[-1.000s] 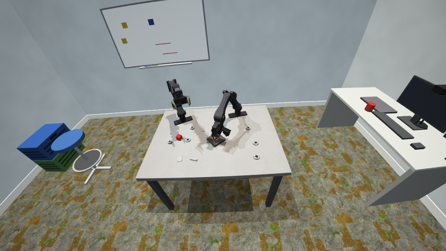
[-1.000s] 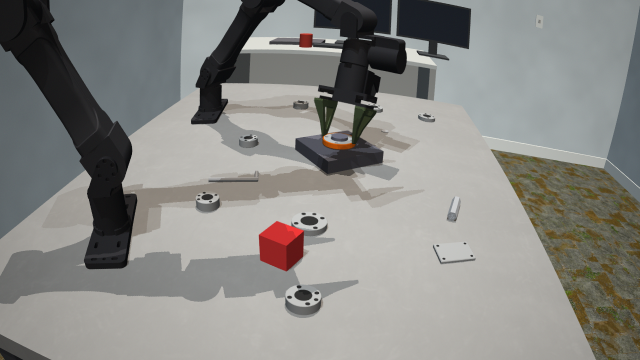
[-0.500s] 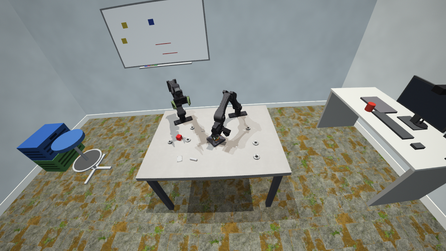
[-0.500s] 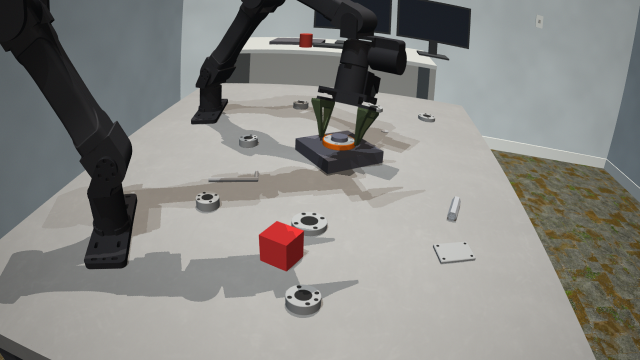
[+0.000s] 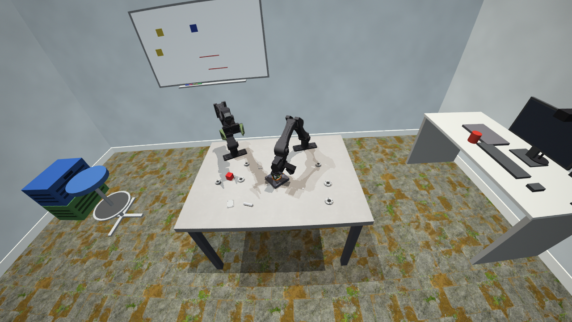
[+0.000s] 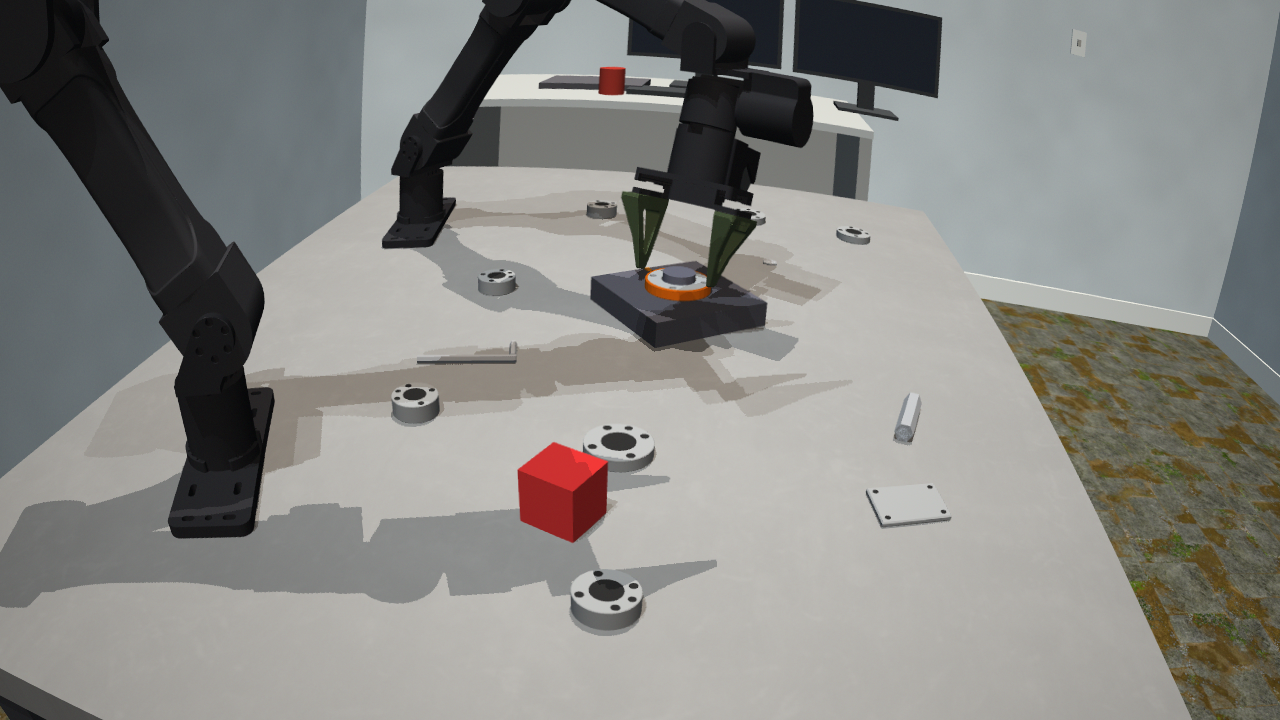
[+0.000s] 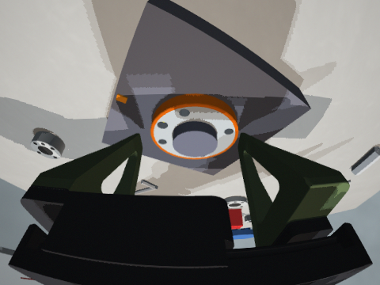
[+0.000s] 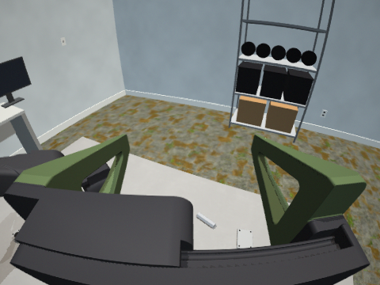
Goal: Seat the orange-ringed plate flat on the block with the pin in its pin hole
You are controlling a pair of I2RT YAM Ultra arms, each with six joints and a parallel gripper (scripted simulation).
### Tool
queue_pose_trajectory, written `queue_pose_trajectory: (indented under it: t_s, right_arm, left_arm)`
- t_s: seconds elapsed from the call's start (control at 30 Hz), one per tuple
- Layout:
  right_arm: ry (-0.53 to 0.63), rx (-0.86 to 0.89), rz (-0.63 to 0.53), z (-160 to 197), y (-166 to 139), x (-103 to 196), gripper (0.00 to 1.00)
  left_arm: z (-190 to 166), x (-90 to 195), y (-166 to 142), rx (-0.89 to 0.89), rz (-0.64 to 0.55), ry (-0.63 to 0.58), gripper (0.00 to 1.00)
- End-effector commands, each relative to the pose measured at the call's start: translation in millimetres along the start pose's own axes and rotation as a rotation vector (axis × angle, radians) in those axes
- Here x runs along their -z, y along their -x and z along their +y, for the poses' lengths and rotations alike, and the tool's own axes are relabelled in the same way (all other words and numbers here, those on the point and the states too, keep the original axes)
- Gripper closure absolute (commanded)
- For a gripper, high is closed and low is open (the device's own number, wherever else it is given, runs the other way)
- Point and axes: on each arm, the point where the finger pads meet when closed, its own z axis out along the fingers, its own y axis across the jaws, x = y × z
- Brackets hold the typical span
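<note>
The orange-ringed plate point(image 6: 677, 286) lies flat on the dark block point(image 6: 678, 307), with the grey post point(image 7: 195, 138) standing up through its centre hole. It also shows in the left wrist view point(image 7: 195, 126), where four of its small holes are visible. My left gripper point(image 6: 687, 265) is open, its green fingers standing on either side of the plate with small gaps; it shows in the left wrist view too point(image 7: 189, 145). My right gripper point(image 5: 232, 130) is open and empty, raised high near its base, and also shows in the right wrist view point(image 8: 190, 161).
A red cube point(image 6: 562, 489), several grey flanges point(image 6: 617, 445), an L-shaped key point(image 6: 468, 356), a small flat plate point(image 6: 906, 504) and a short grey bar point(image 6: 906, 417) lie scattered on the table. A small orange mark point(image 7: 122, 98) sits on the block.
</note>
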Motion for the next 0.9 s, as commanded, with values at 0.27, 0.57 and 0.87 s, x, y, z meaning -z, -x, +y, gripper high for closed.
queue_pose_trajectory:
  t_s: [0.27,0.57,0.87]
  right_arm:
    - [0.002,0.007,-0.032,0,15,7,0.0]
    - [0.002,0.007,-0.032,0,15,7,0.0]
    - [0.002,0.007,-0.032,0,15,7,0.0]
  left_arm:
    - [-3,46,-18,-0.013,0.005,-0.04,0.23]
    - [0,81,-28,-0.014,0.005,-0.042,0.23]
    - [-6,80,-28,-0.026,0.006,-0.078,0.23]
